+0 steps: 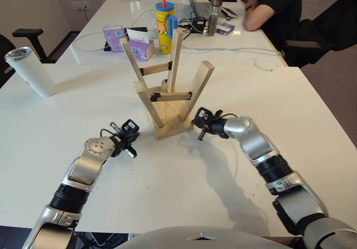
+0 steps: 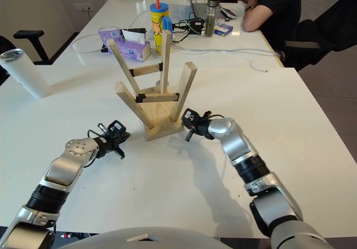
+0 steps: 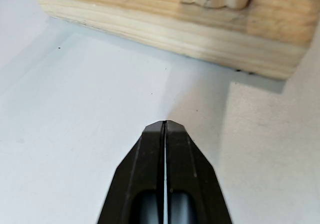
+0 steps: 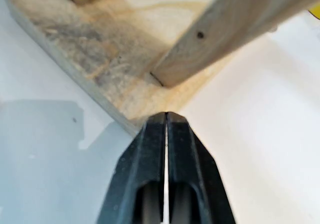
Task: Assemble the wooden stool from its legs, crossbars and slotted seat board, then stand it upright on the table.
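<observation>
- My left gripper (image 3: 165, 128) has its two fingers pressed together, with nothing between them. It sits low over the table (image 1: 290, 110), just short of the seat board's left-hand edge, and a strip of bare white surface lies between.
- My right gripper (image 4: 166, 117) also has its fingers together and holds nothing. The tips are right at the seat board's near right corner. I cannot tell whether they touch the wood.
- The wooden stool (image 1: 167, 96) stands upside down around the middle of the table, somewhat toward the far edge.
- Its seat board (image 1: 174, 126) lies flat on the surface, and the legs (image 1: 201, 86) stick up from it, splayed outward.
- Two crossbars (image 1: 173, 97) with dark ends bridge the legs. One sits lower on the side facing me and the other higher, toward the far side.
- In the right wrist view, one leg meets the board in its slot close to that corner, and the leg has a small hole in its side.
- A white tumbler (image 1: 30, 72) stands upright by the table's left edge near the far left corner, well apart from the stool.
- Past the far edge, on the next table, are a yellow cup (image 1: 164, 30) with a straw and a purple tissue pack (image 1: 139, 49).
</observation>
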`<state>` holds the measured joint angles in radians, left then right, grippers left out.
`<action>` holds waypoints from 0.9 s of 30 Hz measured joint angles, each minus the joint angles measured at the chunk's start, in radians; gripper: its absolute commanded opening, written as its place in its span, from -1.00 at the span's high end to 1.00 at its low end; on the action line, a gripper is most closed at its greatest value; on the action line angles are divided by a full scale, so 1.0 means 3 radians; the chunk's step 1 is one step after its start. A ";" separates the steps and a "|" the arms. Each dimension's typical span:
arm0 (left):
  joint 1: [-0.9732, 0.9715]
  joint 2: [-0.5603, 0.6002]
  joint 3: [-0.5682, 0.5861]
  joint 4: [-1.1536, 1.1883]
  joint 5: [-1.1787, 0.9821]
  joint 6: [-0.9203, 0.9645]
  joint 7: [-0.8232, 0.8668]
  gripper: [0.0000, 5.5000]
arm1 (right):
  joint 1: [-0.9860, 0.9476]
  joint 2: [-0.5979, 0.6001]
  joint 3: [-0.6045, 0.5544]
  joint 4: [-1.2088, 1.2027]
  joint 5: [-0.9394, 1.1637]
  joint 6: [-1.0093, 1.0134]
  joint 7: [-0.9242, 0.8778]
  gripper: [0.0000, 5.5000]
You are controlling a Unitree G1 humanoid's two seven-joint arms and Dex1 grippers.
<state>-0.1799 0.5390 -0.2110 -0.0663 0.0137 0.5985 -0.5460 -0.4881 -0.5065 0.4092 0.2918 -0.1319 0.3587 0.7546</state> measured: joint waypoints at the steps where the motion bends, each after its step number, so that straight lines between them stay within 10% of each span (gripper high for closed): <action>1: -0.0001 0.0005 0.0007 0.0006 0.0007 0.0010 0.0001 0.99 | -0.0050 -0.0158 0.0018 0.0152 -0.0080 -0.0217 0.0038 1.00; 7: 0.0000 0.0017 0.0045 0.0012 0.0017 0.0009 0.0001 0.99 | -0.0242 -0.0252 -0.0318 0.0742 0.0004 -0.0526 0.0016 1.00; 13: -0.0008 0.0017 0.0055 0.0041 0.0029 -0.0003 0.0005 0.99 | -0.0076 -0.0014 -0.0465 -0.0345 0.0930 0.0063 0.0844 1.00; 27: -0.0069 -0.0012 0.0059 0.0116 0.0049 -0.0019 0.0003 0.99 | 0.0349 0.0709 -0.0168 -0.0554 0.0586 0.0512 -0.0157 1.00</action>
<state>-0.2008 0.5354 -0.1933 -0.0316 0.0283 0.5927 -0.5452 -0.3833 -0.2938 0.3589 0.1256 0.0438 0.5123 0.7075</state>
